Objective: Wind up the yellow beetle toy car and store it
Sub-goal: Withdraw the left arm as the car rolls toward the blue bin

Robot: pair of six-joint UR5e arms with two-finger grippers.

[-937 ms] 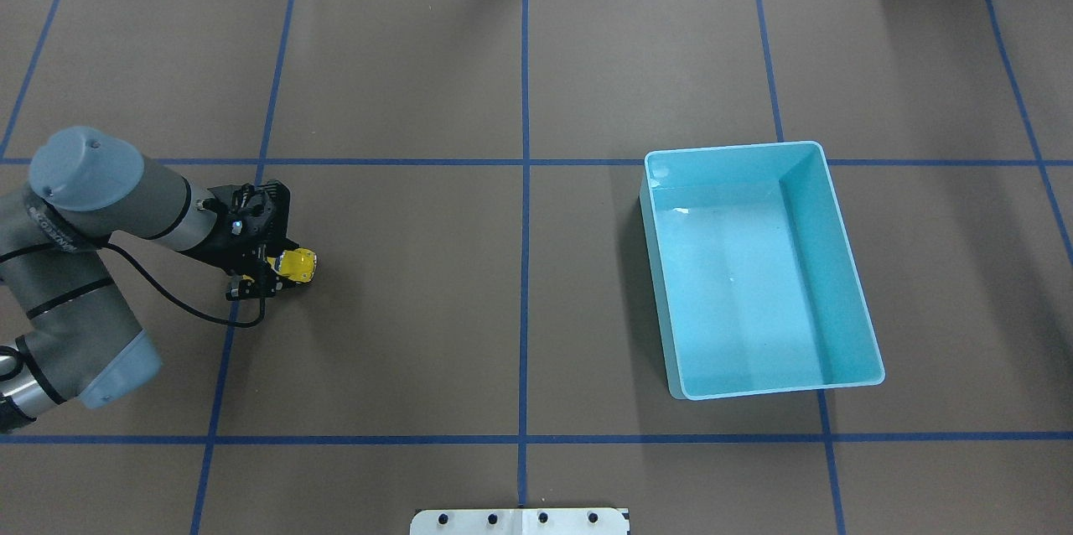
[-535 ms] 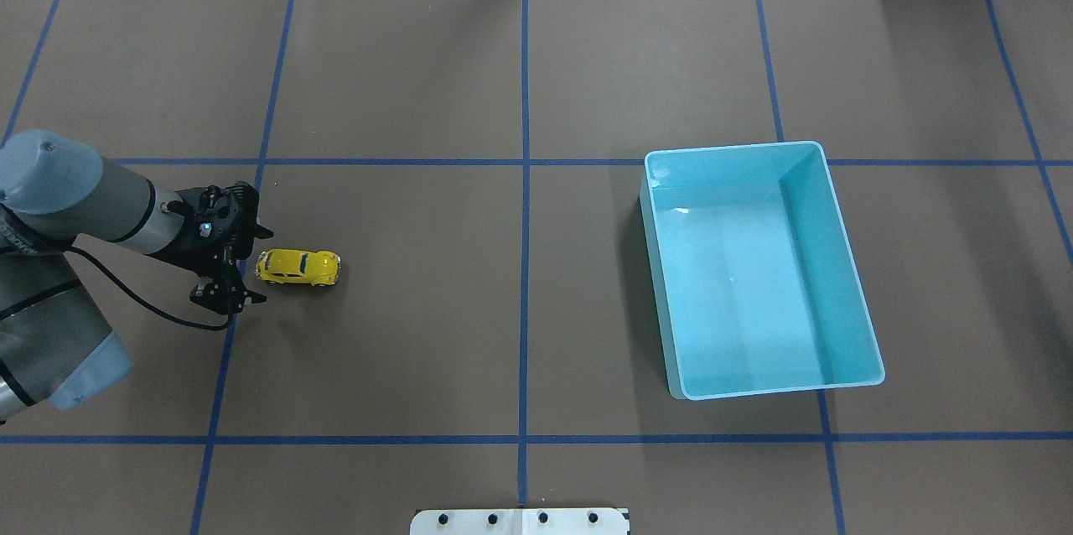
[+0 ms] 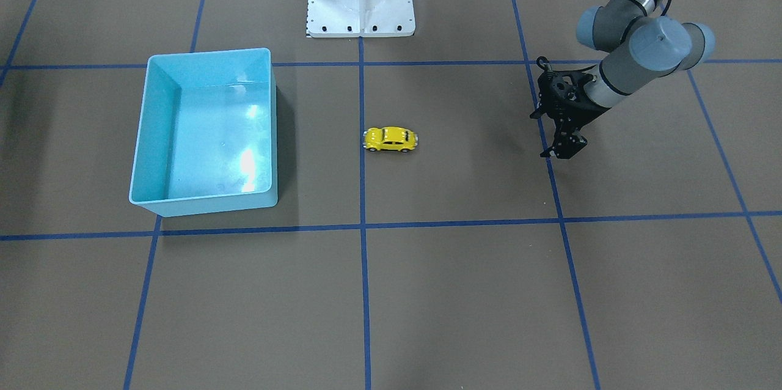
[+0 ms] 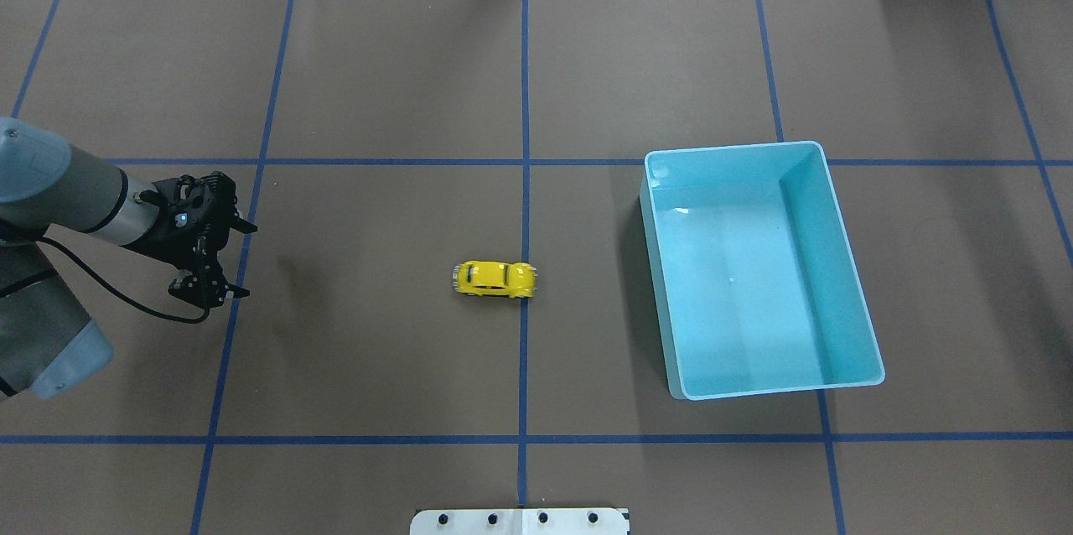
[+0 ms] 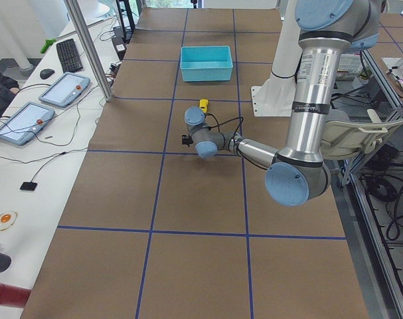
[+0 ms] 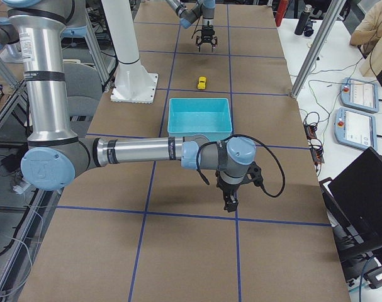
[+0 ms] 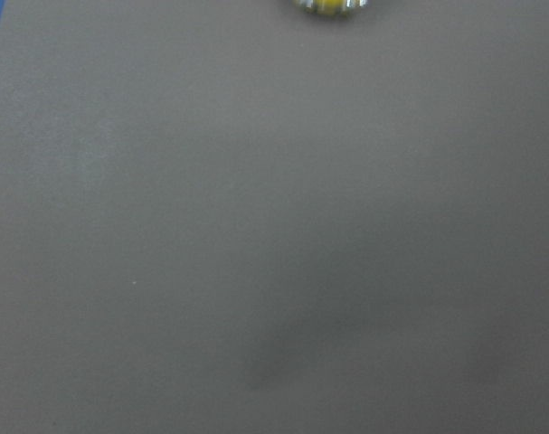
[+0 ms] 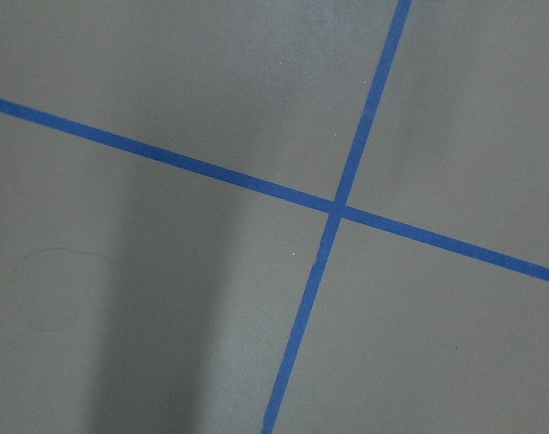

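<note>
The yellow beetle toy car [image 4: 495, 279] stood on its wheels on the brown table [image 4: 377, 57], at the centre blue tape line [image 4: 525, 99]. It was well apart from the left gripper [image 4: 207, 290], roughly between it and the light-blue bin [image 4: 729, 148]. That gripper hung low over the table with its fingers spread, holding nothing. The right gripper [image 6: 229, 202] hovered over the table on the far side of the bin from the car. Whether it was spread or pressed together could not be told.

Opposite overhead and front views, same table [image 4: 377, 57]
</note>
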